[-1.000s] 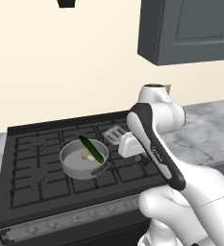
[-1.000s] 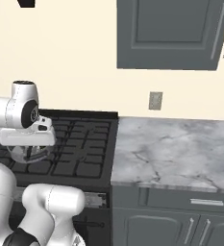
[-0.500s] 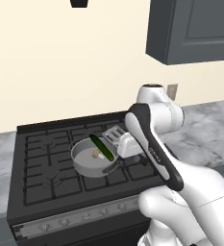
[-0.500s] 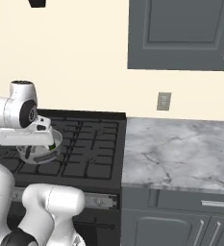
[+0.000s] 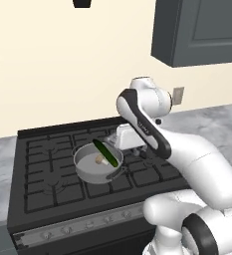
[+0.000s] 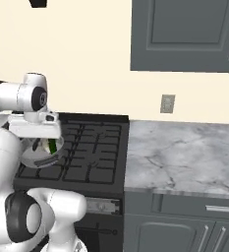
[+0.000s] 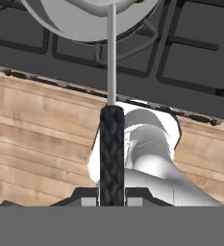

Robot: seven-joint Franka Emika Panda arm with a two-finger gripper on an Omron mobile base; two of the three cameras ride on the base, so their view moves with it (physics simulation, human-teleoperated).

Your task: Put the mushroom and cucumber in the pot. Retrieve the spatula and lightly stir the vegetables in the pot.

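Note:
The grey pot (image 5: 87, 172) stands on the black stove, with the dark green cucumber (image 5: 106, 153) lying slantwise in it and the beige mushroom (image 5: 100, 160) beside it. My gripper (image 5: 119, 143) hovers at the pot's right rim. In the hand view my gripper (image 7: 112, 201) is shut on the black handle of the spatula (image 7: 112, 149), and the thin grey shaft runs up over the rim of the pot (image 7: 84, 24). The blade is partly in sight. From the right, the pot (image 6: 35, 157) and cucumber (image 6: 52, 146) sit under my hand.
The stove (image 5: 43, 194) has black grates and a row of front knobs. A grey marble counter (image 6: 185, 157) lies to its right, below a dark wall cabinet (image 6: 185, 34) and an outlet (image 6: 167, 103). Wooden floor (image 7: 31, 139) shows below the stove's front edge.
Both base views have shifted, so the base has moved and the stove now sits further right in the left view. My hand, still gripping the spatula, has come a little closer over the pot.

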